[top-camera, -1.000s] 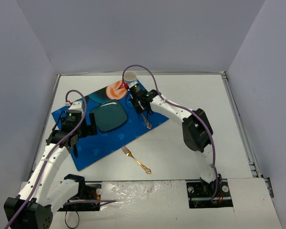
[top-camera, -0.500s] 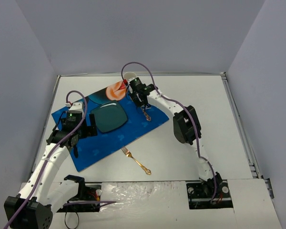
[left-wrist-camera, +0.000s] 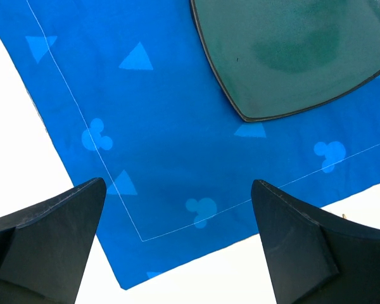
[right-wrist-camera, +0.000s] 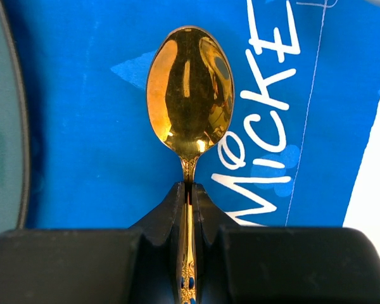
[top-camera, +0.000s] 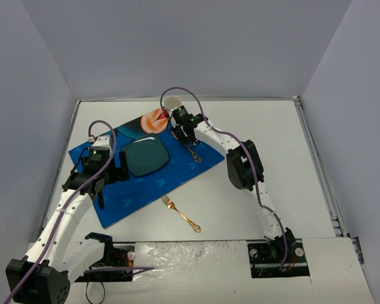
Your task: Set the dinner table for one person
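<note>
Currently the white table fills the floor of the walled workspace. It carries a blue placemat, which lies askew on its left half. A dark green plate sits on the middle of the mat.

The right tool is pinched tight on the neck of a gold spoon. The spoon's bowl points away from the fingers and hangs over the printed part of the mat just right of the plate; whether it touches the cloth I cannot tell.

The left tool is spread wide and holds nothing. It hovers over the near left part of the mat, with the plate's corner ahead of it.

A gold fork lies on the bare table just off the mat's near edge. A white cup stands near the table's far edge, beyond the mat's far corner.
</note>
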`<action>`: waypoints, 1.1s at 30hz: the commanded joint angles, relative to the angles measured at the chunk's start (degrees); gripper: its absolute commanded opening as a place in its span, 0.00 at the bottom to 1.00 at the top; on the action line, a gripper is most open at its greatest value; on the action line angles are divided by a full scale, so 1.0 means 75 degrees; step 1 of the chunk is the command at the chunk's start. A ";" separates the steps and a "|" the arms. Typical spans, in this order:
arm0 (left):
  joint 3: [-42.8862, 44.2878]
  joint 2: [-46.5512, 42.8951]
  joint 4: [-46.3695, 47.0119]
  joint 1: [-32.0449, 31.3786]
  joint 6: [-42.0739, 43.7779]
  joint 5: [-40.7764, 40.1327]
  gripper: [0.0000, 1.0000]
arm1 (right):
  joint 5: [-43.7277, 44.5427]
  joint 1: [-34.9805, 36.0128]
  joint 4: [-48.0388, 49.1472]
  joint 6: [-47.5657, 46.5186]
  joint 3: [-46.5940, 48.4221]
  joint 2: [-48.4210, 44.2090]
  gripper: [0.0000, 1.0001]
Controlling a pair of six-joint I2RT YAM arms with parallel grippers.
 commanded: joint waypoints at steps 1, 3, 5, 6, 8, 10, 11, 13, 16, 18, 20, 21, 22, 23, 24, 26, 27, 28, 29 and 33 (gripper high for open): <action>0.0182 0.0029 0.0352 -0.0035 0.0014 -0.0165 0.97 | -0.0114 -0.0084 0.0098 -0.0036 0.0308 -0.0073 0.00; 0.0178 0.0025 0.0352 -0.0035 0.0014 -0.0165 0.97 | -0.0114 -0.0100 0.0110 -0.0016 0.0285 -0.0084 0.03; 0.0178 0.0016 0.0328 -0.0035 0.0002 -0.0165 0.97 | -0.0089 -0.0112 0.0110 0.0009 0.0262 -0.0121 0.06; 0.0178 0.0001 0.0332 -0.0035 -0.0002 -0.0165 0.97 | -0.0063 -0.0116 0.0110 0.0043 0.0257 -0.0155 0.07; 0.0178 -0.0018 0.0325 -0.0035 -0.0014 -0.0165 0.97 | -0.0032 -0.0124 0.0110 0.0089 0.0227 -0.0240 0.13; 0.0178 -0.0057 0.0304 -0.0035 -0.0023 -0.0154 0.97 | -0.0055 -0.0113 0.0110 0.0189 0.0127 -0.0551 0.22; 0.0178 -0.0057 0.0294 -0.0035 -0.0032 -0.0153 0.97 | -0.0055 -0.0123 0.0110 0.0237 0.0079 -0.0660 0.28; 0.0167 -0.0091 0.0305 -0.0035 -0.0044 -0.0143 0.97 | -0.0021 -0.0112 0.0120 0.0275 -0.0161 -0.1102 0.42; 0.0177 -0.0139 0.0317 -0.0035 -0.0056 -0.0118 0.97 | 0.0003 -0.0054 0.0121 0.0277 -0.0592 -0.1675 0.51; 0.0154 -0.0170 0.0293 -0.0047 -0.0095 -0.0079 0.97 | 0.0011 -0.0034 0.0250 0.0339 -0.1386 -0.2432 0.58; 0.0154 -0.0197 0.0249 -0.0057 -0.0127 -0.0061 0.97 | 0.0224 0.0002 0.0373 0.0392 -0.1742 -0.2940 0.61; 0.0162 -0.0218 0.0181 -0.0067 -0.0213 -0.0097 0.97 | 0.0313 0.0025 0.0436 0.0456 -0.2136 -0.3199 0.62; 0.0172 -0.0241 0.0108 -0.0076 -0.0309 -0.0138 0.97 | 0.0387 0.0048 0.0500 0.0524 -0.2574 -0.3460 0.64; 0.0191 -0.0266 -0.0002 -0.0086 -0.0458 -0.0187 0.97 | 0.0483 0.0067 0.0557 0.0578 -0.2989 -0.3728 0.65; 0.0228 -0.0292 -0.0179 -0.0097 -0.0704 -0.0251 0.97 | 0.0617 0.0078 0.0600 0.0606 -0.3361 -0.4008 0.66; 0.0307 -0.0339 -0.0663 -0.0114 -0.1223 -0.0353 0.97 | 0.0865 0.0095 0.0725 0.0909 -0.4042 -0.4675 0.68; 0.0351 -0.0356 -0.0899 -0.0128 -0.1585 -0.0365 0.97 | 0.1032 0.0093 0.0776 0.1091 -0.4338 -0.4967 0.70; 0.0404 -0.0357 -0.1061 -0.0146 -0.1928 -0.0320 0.97 | 0.1205 0.0082 0.0800 0.1205 -0.4587 -0.5174 0.72; 0.0473 -0.0345 -0.1245 -0.0174 -0.2118 -0.0234 0.97 | 0.1318 0.0070 0.0824 0.1321 -0.4914 -0.5489 0.73; 0.0629 -0.0315 -0.1672 -0.0544 -0.2865 0.0162 0.97 | 0.1728 0.0018 0.0883 0.1910 -0.6008 -0.6687 0.76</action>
